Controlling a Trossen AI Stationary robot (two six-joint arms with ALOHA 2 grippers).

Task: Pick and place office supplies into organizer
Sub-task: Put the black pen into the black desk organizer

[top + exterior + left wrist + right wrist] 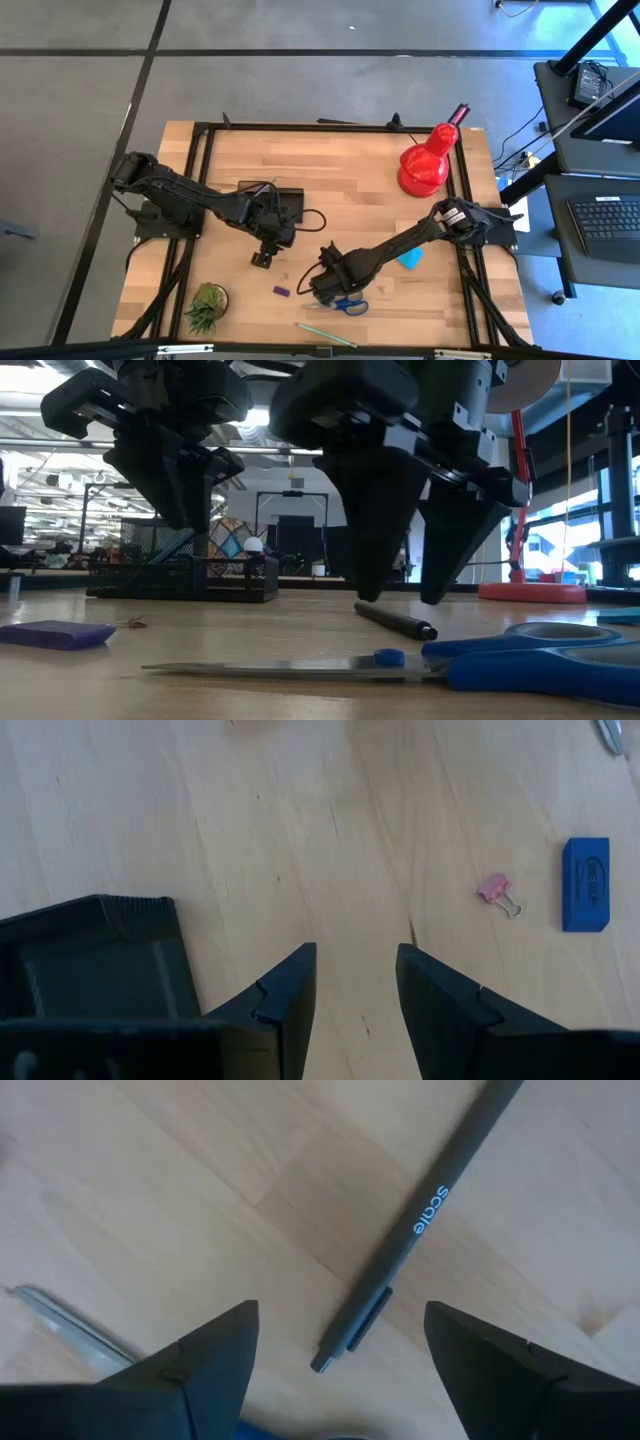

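Note:
A dark pen (420, 1220) lies flat on the wooden table. My right gripper (340, 1310) hovers open just above it, pointing down, one finger on each side of the pen's clip end and neither touching it. Blue-handled scissors (420, 665) lie just near of that gripper (322, 290). My left gripper (355, 950) stands open over bare table near the black organizer (282, 205), with nothing between its fingers. A blue-purple block (586, 885) and a pink binder clip (497, 892) lie on the table on the near side of it. A cyan sticky pad (408, 258) lies to the right.
A red desk lamp (425, 165) stands at the far right of the table. A small potted plant (207, 305) sits at the near left. A pale pen (325, 335) lies by the near edge. A black frame (200, 135) borders the table.

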